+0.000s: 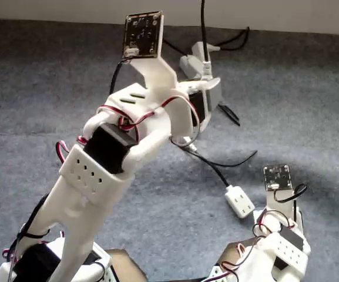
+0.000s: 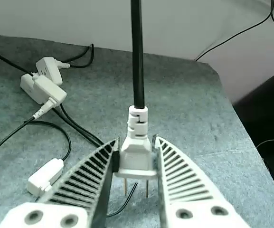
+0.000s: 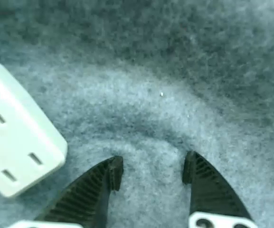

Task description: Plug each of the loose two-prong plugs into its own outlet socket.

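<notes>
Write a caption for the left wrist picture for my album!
Left gripper clamps a white two-prong plug, prongs bare, over the grey carpet.

The table (image 1: 310,106) is covered with grey cloth, rough, fuzzy and matt. The plug (image 2: 137,156) is of smooth, slightly glossy white plastic, with two thin metal prongs (image 2: 126,186) and a smooth black cord (image 2: 137,57). The fingers (image 2: 84,180) of the left gripper (image 2: 136,140) are of ribbed matt plastic. At four o'clock on the table, smooth white plastic is seen on the outlet socket (image 1: 240,201).
</notes>
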